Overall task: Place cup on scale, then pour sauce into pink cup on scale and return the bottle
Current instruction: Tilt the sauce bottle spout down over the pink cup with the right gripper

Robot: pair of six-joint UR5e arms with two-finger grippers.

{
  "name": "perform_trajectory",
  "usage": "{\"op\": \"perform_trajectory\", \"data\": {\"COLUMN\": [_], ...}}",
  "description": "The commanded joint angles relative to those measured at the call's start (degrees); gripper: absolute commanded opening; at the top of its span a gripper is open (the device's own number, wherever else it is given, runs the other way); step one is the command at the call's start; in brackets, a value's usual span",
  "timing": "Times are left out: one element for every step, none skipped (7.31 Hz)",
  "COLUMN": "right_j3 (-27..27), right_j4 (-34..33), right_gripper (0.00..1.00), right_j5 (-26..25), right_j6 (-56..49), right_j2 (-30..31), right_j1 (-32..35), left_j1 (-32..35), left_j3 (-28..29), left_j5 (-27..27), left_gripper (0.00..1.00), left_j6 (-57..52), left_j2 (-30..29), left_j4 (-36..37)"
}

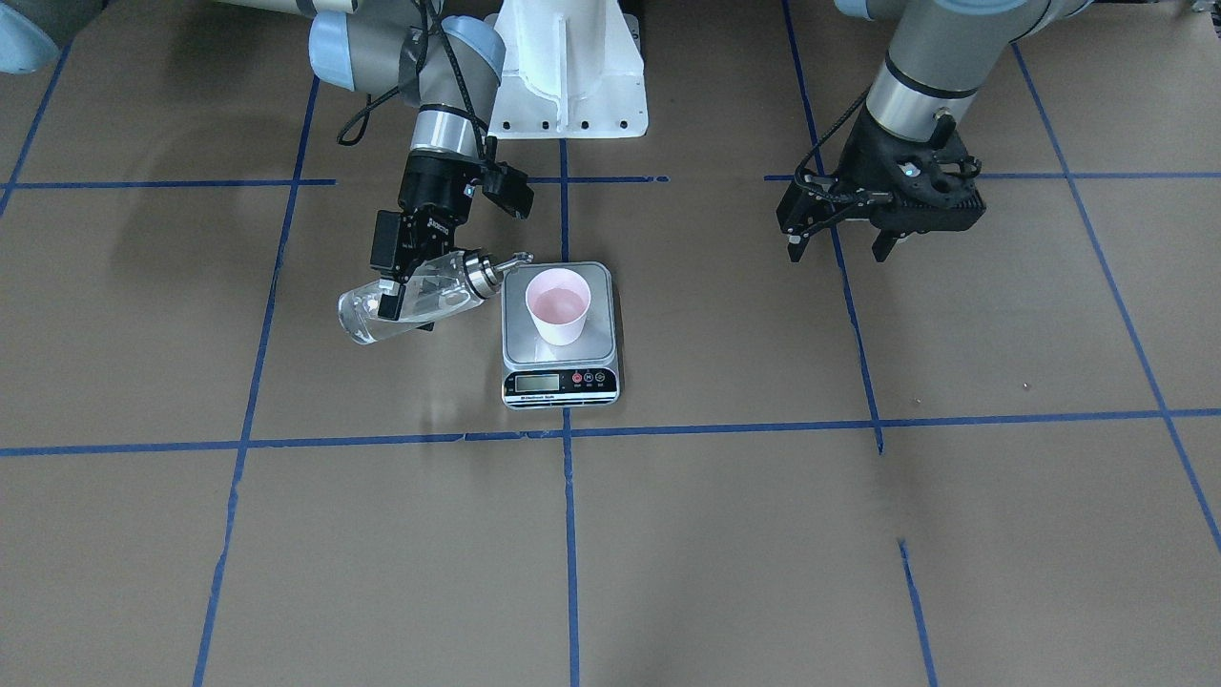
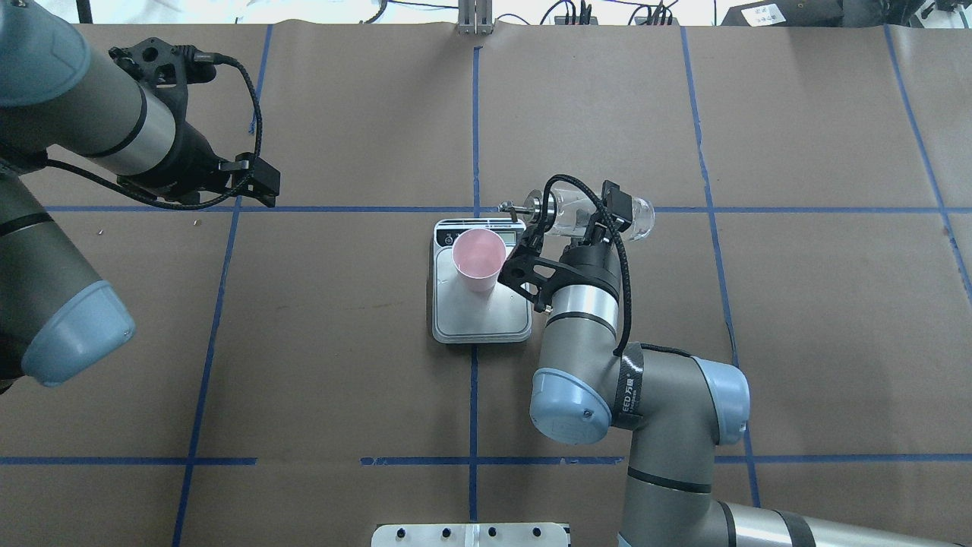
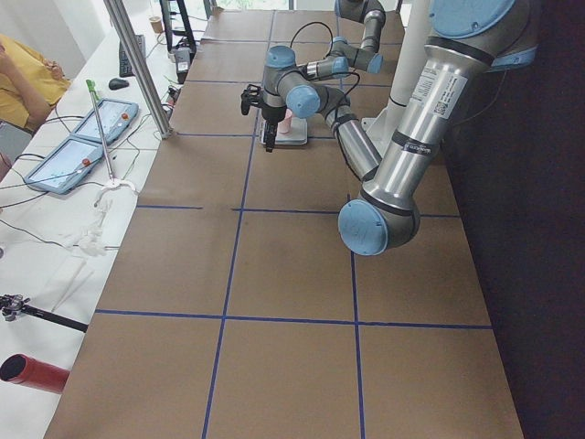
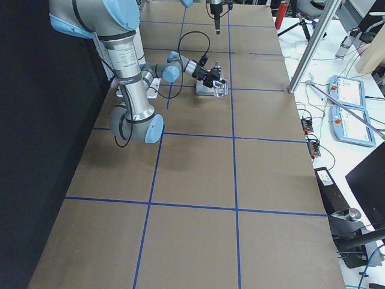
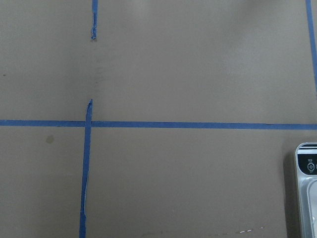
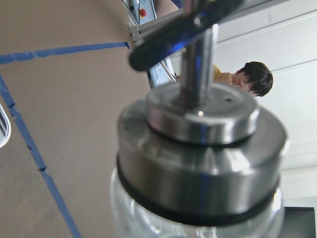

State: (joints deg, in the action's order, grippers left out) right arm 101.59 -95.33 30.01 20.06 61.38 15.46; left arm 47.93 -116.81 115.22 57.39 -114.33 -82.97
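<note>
The pink cup [image 1: 558, 305] stands upright on the steel plate of the scale [image 1: 591, 286], which sits mid-table; both also show in the overhead view, cup [image 2: 478, 258] and scale [image 2: 486, 323]. My right gripper [image 1: 405, 298] is shut on the clear glass bottle [image 1: 450, 286] and holds it tilted almost level beside the scale. The silver cap [image 1: 480, 272] and spout point at the cup, with the tip near the scale's corner. The right wrist view shows the cap [image 6: 198, 148] close up. My left gripper [image 1: 837, 250] is open and empty, well off to the side, above the table.
The white robot base [image 1: 568, 67] stands behind the scale. Blue tape lines cross the brown table. The scale's edge [image 5: 307, 193] shows in the left wrist view. An operator [image 3: 27, 82] and tablets sit beyond the table's far edge.
</note>
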Motion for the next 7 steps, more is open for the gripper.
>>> {"op": "perform_trajectory", "data": {"right_j3": [-1.2,-1.8,-1.9,-2.3,-2.8,-2.8,-2.9], "right_j4": [-0.1,-0.3,-0.3,-0.4,-0.4,-0.4,-0.4], "right_gripper": [0.00,0.00,0.00,0.00,0.00,0.00,0.00], "right_j5": [-1.9,-3.0,-4.1,-4.6,-5.5,-6.3,-7.2], "right_j6": [-4.6,-9.0,-13.0,-13.5,-16.1,-19.0,-21.8], "right_j2": [0.0,0.0,-0.2,-0.1,-0.2,-0.6,-1.0], "right_j1": [0.0,0.0,0.0,0.0,-0.1,0.0,0.0], "left_j1": [0.0,0.0,0.0,0.0,0.0,0.0,0.0], "left_j3": [0.0,0.0,0.0,0.1,0.1,0.1,0.1], "left_j5": [0.0,0.0,0.0,0.0,0.0,0.0,0.0], "left_gripper": [1.00,1.00,1.00,1.00,1.00,1.00,1.00], "left_j6": [0.0,0.0,0.0,0.0,0.0,0.0,0.0], "left_j2": [0.0,0.0,0.1,0.0,0.1,0.1,0.1], "left_j4": [0.0,0.0,0.0,0.0,0.0,0.0,-0.1]}}
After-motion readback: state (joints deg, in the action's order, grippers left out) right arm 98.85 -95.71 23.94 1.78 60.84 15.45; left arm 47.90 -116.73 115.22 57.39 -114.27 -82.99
